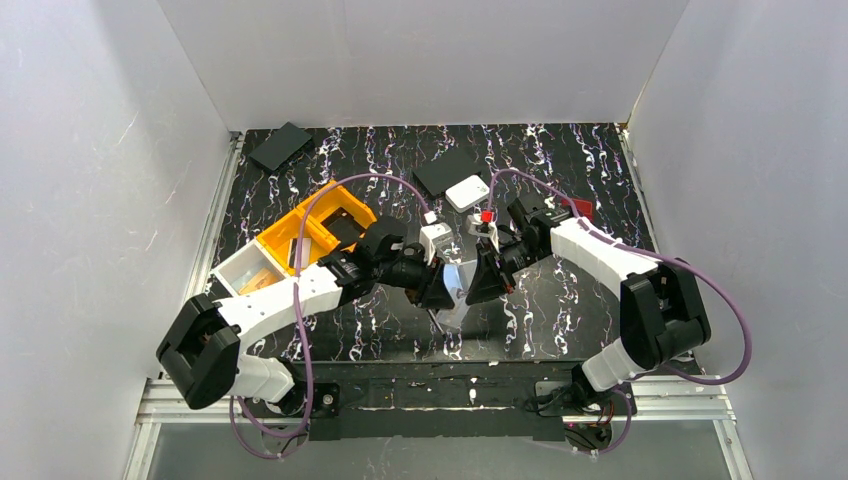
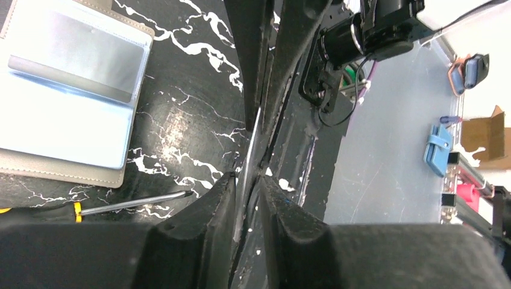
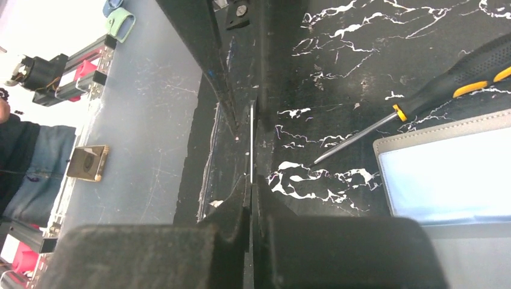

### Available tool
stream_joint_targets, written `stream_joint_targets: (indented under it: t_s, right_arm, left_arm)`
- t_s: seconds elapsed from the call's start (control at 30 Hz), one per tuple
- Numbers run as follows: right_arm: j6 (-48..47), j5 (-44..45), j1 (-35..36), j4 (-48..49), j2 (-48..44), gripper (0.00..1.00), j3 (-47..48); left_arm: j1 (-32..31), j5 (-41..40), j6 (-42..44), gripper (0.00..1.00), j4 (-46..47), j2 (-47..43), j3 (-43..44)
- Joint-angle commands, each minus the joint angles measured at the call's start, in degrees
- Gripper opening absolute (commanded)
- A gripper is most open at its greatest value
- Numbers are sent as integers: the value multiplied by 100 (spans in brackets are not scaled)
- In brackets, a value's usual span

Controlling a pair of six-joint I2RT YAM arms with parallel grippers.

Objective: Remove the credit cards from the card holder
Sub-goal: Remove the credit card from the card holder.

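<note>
Pinched edge-on above the middle of the desk, toward its near edge, one card is shown between two claws that meet tip to tip. Right gripper: jaws pressed together on the card. Left gripper: jaws set close on either side of the same card, with a sliver of gap seen on one side; whether it is gripped cannot be told. Just beside the claws, the holder is laid open flat on the desk, pale blue inside upward, and a grey card is seen under its clear sleeve. A screwdriver is laid next to the holder. Farther off, yellow bins are placed by the left edge. A white box is seen touching a black rectangle near the far edge.
</note>
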Motion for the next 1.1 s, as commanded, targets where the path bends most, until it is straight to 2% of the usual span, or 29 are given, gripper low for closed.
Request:
stream_joint_targets:
  t_s: [0.0,0.13,0.17,0.23,0.37,0.47,0.57,0.7,0.8,0.97,1.07]
  right_arm:
    - [-723,-412,28,-715,65,1,403]
    - [-704,-412,28,-757,51,1,447]
    - [-651,-413,20,-737,50,1,451]
    - [-446,-420,15,-586,43,1,425]
    - [611,-598,-24,346,-70,1,144]
    - [1708,-729,-42,1429,-214,1,-136]
    - [2147,-773,-59,1861,-245,1,-281]
    - [2212,-772,-75,1881,-186,1,-265]
    - [2221,-791,-99,1880,-186,1,-261]
    - [2230,-824,-121,1882,-178,1,-269]
    - [2230,-820,-130,1889,-171,1,-273]
  left_arm:
    - [-44,-243,-221,32,341,-274,-35]
    - [39,-300,-567,64,495,-524,-304]
    - [64,-263,-651,67,581,-592,-401]
    - [125,-166,-883,70,910,-743,-673]
    - [211,-242,-1574,82,2140,-1125,-1372]
    - [214,-320,-1852,83,2527,-1177,-1615]
    - [214,-256,-2034,83,2704,-1059,-1644]
    - [213,-246,-2174,76,2856,-954,-1605]
    - [215,-171,-2196,56,2888,-884,-1574]
    - [313,26,-2303,36,2887,-758,-1592]
    - [359,109,-2329,11,2888,-762,-1593]
